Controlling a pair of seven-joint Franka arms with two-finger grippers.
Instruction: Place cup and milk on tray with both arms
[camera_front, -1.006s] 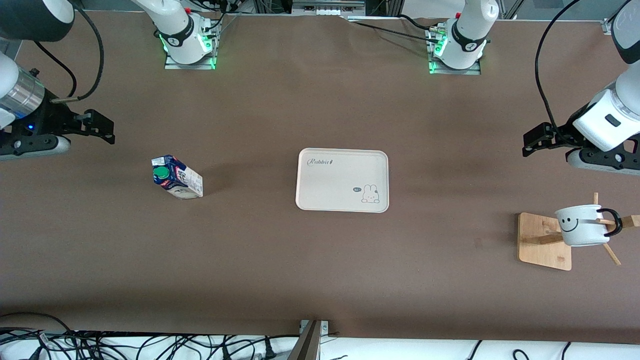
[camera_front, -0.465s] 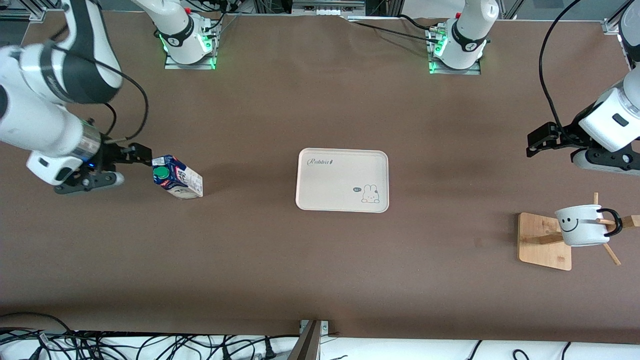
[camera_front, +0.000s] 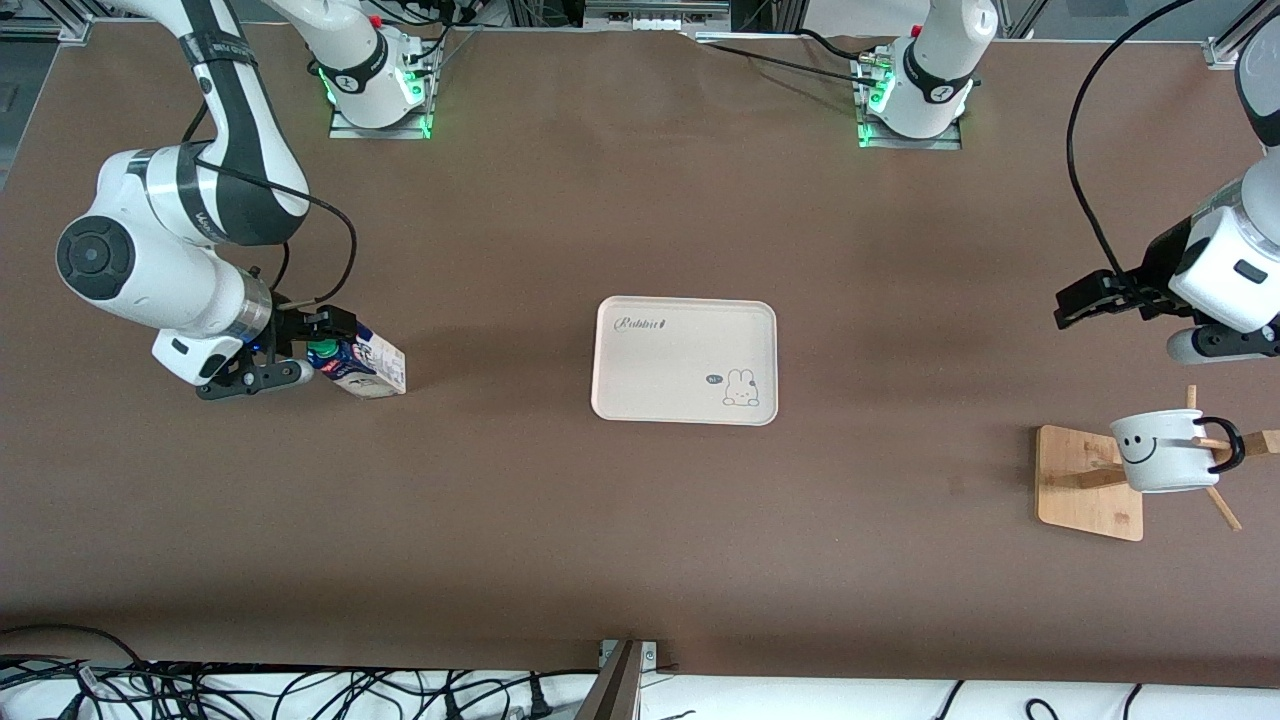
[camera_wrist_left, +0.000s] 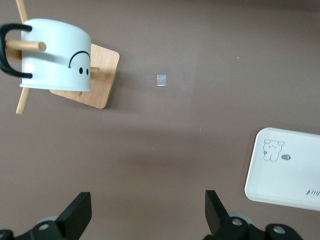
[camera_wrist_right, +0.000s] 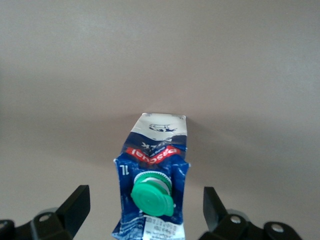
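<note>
The milk (camera_front: 362, 364), a dark blue and white carton with a green cap, stands on the table toward the right arm's end. My right gripper (camera_front: 310, 348) is open, with its fingers on either side of the carton's top and gaps showing on both sides in the right wrist view (camera_wrist_right: 145, 207). The milk (camera_wrist_right: 152, 165) fills the middle of that view. The cup (camera_front: 1160, 452) hangs by its black handle on a wooden rack (camera_front: 1085, 485). My left gripper (camera_front: 1082, 303) is open and empty over bare table, apart from the cup (camera_wrist_left: 55, 60). The cream tray (camera_front: 685, 360) lies empty mid-table.
The rack's wooden pegs (camera_front: 1222, 508) stick out around the cup. A small clear patch (camera_wrist_left: 161, 80) lies on the table near the rack base (camera_wrist_left: 97, 80). The tray's corner (camera_wrist_left: 285, 172) shows in the left wrist view. Cables lie along the table's near edge (camera_front: 300, 690).
My right arm swung in from the table's end to the milk, and its open fingers now straddle the carton's top. My left gripper shifted only slightly.
</note>
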